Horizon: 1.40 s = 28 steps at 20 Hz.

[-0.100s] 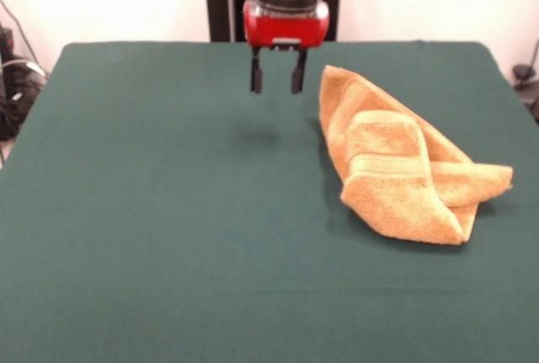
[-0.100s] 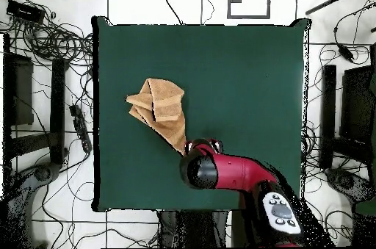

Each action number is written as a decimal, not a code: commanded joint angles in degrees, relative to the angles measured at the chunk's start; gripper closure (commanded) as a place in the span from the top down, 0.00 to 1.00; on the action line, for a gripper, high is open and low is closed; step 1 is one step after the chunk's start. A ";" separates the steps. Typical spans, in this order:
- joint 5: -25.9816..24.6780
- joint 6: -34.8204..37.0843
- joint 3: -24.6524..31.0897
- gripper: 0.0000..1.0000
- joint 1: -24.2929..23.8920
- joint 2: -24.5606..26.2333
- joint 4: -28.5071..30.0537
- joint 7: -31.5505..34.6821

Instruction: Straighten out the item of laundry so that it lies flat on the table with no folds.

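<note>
The item of laundry (image 1: 396, 165) is an orange-tan towel lying crumpled and folded over itself on the right side of the dark green table (image 1: 168, 237). A woven band runs across its folded middle. My gripper (image 1: 276, 77) hangs above the table just left of the towel's far corner, open, with nothing between its two black fingers. In the overhead view the towel (image 2: 160, 108) lies left of centre, and the red arm (image 2: 235, 172) covers the gripper, right by the towel's nearest corner.
Cables and black stands (image 2: 44, 114) surround the table on the floor. A black stand (image 2: 345, 114) sits off the table's other side.
</note>
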 commanded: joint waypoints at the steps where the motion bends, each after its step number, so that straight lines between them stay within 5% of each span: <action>1: 1.67 1.91 9.21 1.00 -1.99 3.19 -4.03 6.24; 19: 11.96 19.13 24.31 1.00 -11.37 -4.45 0.08 5.94; 28: 12.24 17.75 19.78 1.00 -6.10 -2.30 -2.89 8.98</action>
